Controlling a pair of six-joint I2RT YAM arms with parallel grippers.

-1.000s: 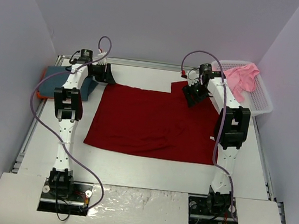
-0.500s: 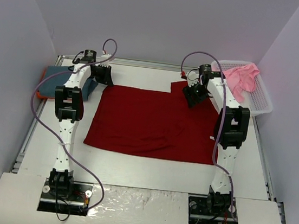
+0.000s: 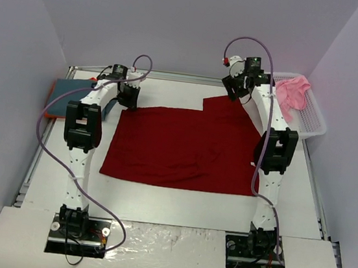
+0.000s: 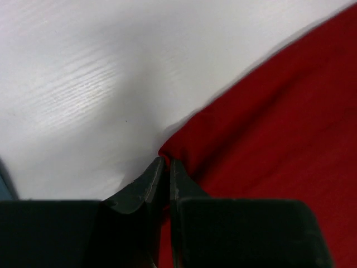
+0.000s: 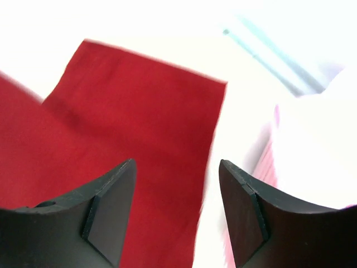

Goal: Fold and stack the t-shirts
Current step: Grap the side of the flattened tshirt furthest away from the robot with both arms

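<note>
Far-left edge of the worktop (image 3: 177, 199): teal-blue shirt (image 3: 73, 91) folded, lying on an orange one (image 3: 49, 115) of which only a thin edge shows. Far-right corner: white lattice basket (image 3: 312, 121) w/ the light pink shirt (image 3: 287, 94) heaped inside and draped over its near-left rim.

Dark red shirt (image 3: 184, 144) lies spread flat mid-worktop, roughly rectangular, soft wrinkles near its lower-centre, one sleeve sticking out toward the far-right corner. Left far corner of the cloth is slightly lifted.

Left gripper (image 4: 165, 165) at that left far corner, clenched, fingers pinching the red hem, a small peak of fabric between the tips. Right gripper (image 5: 177, 181) is raised above the red sleeve (image 5: 145, 95) at the far-right, jaws apart, nothing between them; pink cloth just beside on its right, blurred.
</note>
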